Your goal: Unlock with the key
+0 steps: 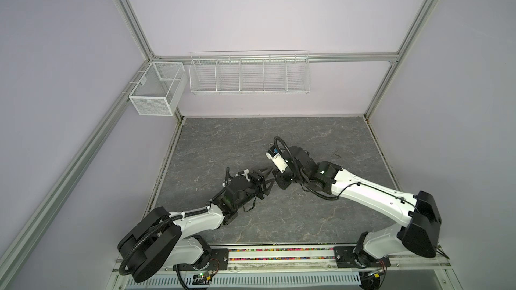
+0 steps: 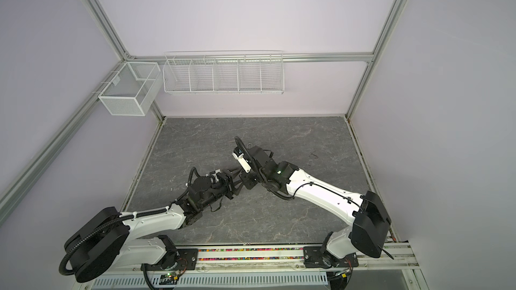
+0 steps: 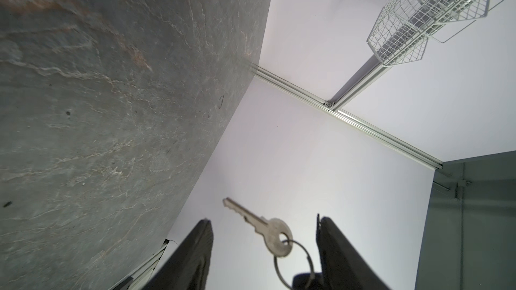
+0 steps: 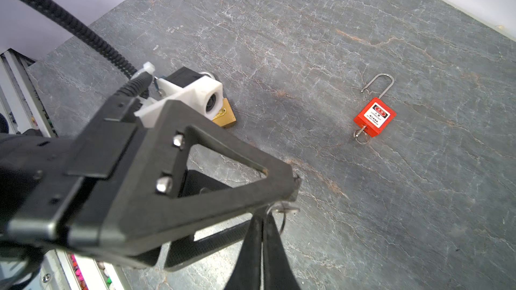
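1. Nearest of what matters, the right tool (image 4: 264, 218) has its fingers pressed together on the key ring (image 3: 293, 263), mid-worktop (image 4: 391, 218).
2. Just left of it, the left tool (image 3: 263, 218) stands with fingers apart, one on each side of the key (image 3: 272, 235) and touching neither side of it.
3. From the ring, the key's long axis runs bow-first near the left fingertips, with the blade pointing across the gap between the left fingers.
4. Left of the meeting point, a brass padlock (image 4: 224, 119) lies on the worktop under the left wrist, mostly hidden; its keyhole cannot be seen.
5. Farther off lies a red padlock (image 4: 374, 117), which already carries its own key, and its shackle looks raised.
6. Judgement: a handover comes next, with the left fingers closing on the bow. The brass padlock is the likely target, and the left arm is nearer to it.
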